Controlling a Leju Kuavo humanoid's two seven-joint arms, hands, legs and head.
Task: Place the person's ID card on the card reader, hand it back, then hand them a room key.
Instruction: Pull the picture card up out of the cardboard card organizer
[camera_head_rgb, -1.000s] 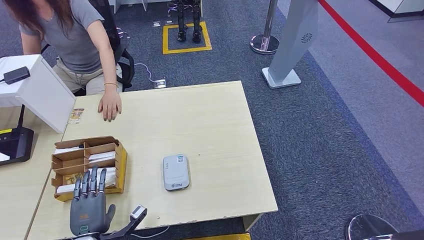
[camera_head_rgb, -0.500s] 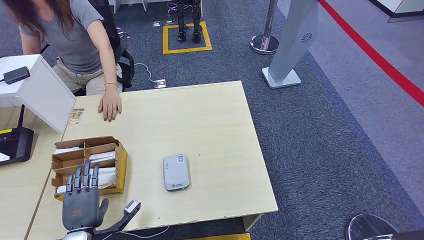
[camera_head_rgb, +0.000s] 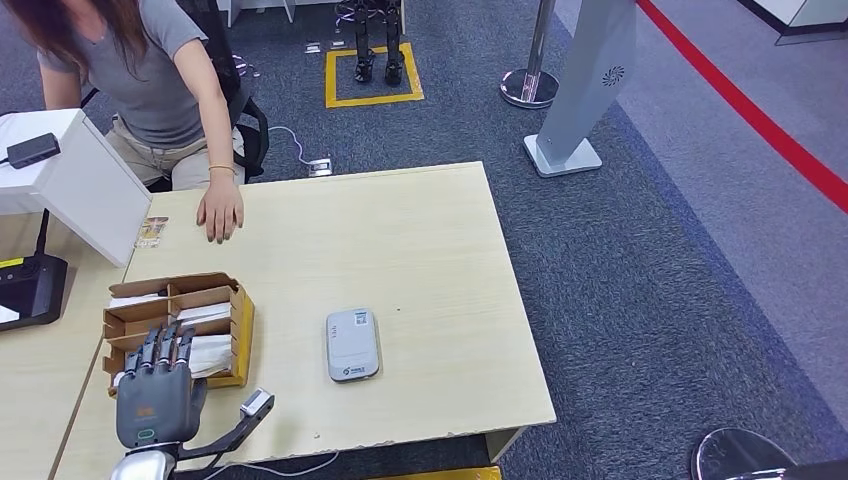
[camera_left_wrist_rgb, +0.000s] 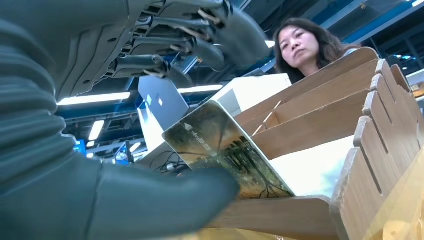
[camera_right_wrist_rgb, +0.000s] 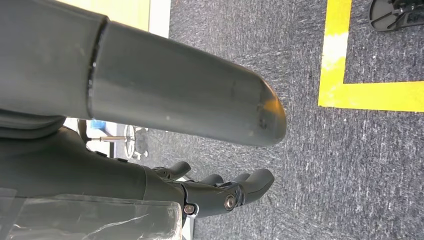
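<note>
My left hand (camera_head_rgb: 155, 392) hangs over the near end of the brown cardboard box (camera_head_rgb: 243, 322) of room key cards. In the left wrist view a picture-printed key card (camera_left_wrist_rgb: 225, 150) leans in the box (camera_left_wrist_rgb: 385, 145), between the thumb below and the curled fingers (camera_left_wrist_rgb: 165, 45) above. The fingers stand a little apart from its top edge. The grey card reader (camera_head_rgb: 352, 344) lies mid-table with nothing on it. A small ID card (camera_head_rgb: 152, 231) lies at the far left, beside the person's hand (camera_head_rgb: 220, 212). My right hand (camera_right_wrist_rgb: 160, 90) hangs over the carpet, holding nothing.
A person (camera_head_rgb: 150, 80) sits across the table's far left corner. A white box (camera_head_rgb: 85, 180) and a black device (camera_head_rgb: 30, 290) stand on the left desk. A grey stand (camera_head_rgb: 585, 90) and a stanchion base (camera_head_rgb: 528, 88) are on the carpet beyond.
My left hand has moved left and slightly forward over the box's near compartment, and its fingers have curled downward. The person, the ID card and the reader have stayed put.
</note>
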